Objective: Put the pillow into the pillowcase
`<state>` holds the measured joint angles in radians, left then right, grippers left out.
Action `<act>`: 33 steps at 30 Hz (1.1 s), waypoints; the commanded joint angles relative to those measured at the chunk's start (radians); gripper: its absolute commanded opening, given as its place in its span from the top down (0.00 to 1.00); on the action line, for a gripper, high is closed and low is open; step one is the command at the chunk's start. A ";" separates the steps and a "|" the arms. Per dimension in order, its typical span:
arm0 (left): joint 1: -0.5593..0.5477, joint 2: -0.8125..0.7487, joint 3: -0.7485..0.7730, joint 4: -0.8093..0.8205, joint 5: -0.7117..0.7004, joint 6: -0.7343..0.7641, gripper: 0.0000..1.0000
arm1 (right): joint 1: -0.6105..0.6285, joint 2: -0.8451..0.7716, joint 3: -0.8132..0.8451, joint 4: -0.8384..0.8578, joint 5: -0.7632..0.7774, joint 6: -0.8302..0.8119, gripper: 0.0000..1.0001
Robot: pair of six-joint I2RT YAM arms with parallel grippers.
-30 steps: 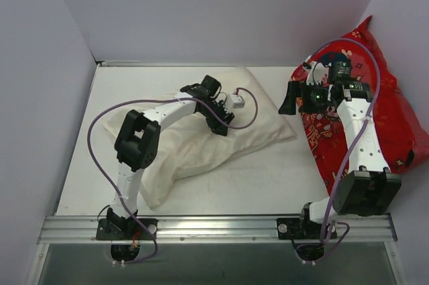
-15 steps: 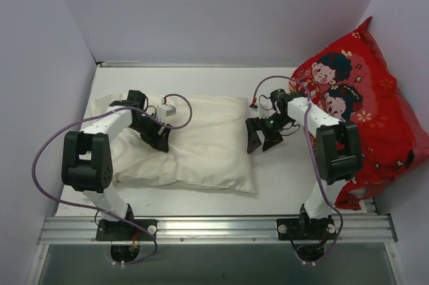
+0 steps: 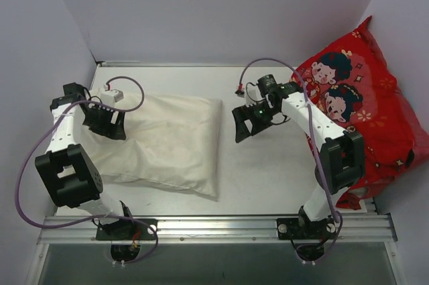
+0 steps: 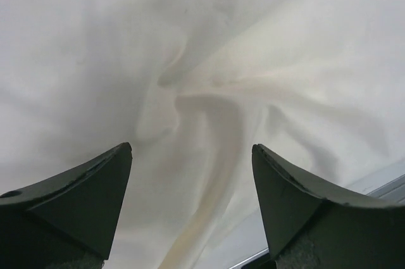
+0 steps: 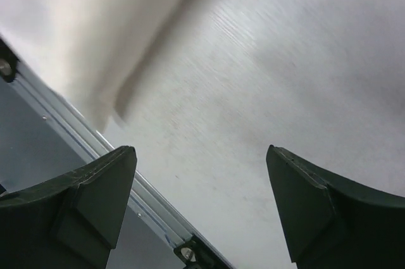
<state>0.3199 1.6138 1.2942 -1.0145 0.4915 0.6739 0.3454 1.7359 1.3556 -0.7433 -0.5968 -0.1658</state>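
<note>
Leftward is where both the bundle and the left claw [image 3: 107,127] have gone since half a second ago: the claw has left the middle of the fabric for its left end, close to the bench's left edge, and the fabric's right end has drawn back with it. The right claw [image 3: 244,127] has shifted a little left and toward the far edge.

Cream, slightly shiny, wrinkled fabric pillowcase [image 3: 167,141] lies plump on the left half of the white bench [image 3: 268,171], reaching from near the left edge toward the middle, one corner near the front edge. Whether the white pillow fills it cannot be told.

Seen from the left wrist, the left claw [image 4: 190,149] has its two dark fingers spread apart over twisted folds of the pillowcase [image 4: 253,60], gripping nothing.

Just right of the pillowcase, the right claw [image 5: 199,150] hangs over bare bench [image 5: 266,92], fingers wide apart and empty, the pillowcase [image 5: 76,22] blurred beyond them.

Against the right edge leans a red cushion printed with cartoon children [image 3: 362,117].
</note>
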 commanded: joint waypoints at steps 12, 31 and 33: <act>0.075 0.185 -0.105 0.135 -0.208 -0.022 0.20 | 0.363 0.309 0.260 0.151 -0.146 0.204 0.12; -0.400 0.328 0.286 0.200 -0.100 -0.300 0.14 | -0.115 0.164 0.209 0.012 0.235 -0.061 0.10; -0.369 0.266 0.231 0.188 -0.110 -0.243 0.12 | -0.097 0.125 0.171 0.012 0.206 -0.080 0.11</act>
<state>-0.1249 1.9682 1.5673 -0.7784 0.3988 0.3496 0.1745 1.9675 1.5650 -0.6411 -0.3943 -0.1539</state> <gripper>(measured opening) 0.866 0.892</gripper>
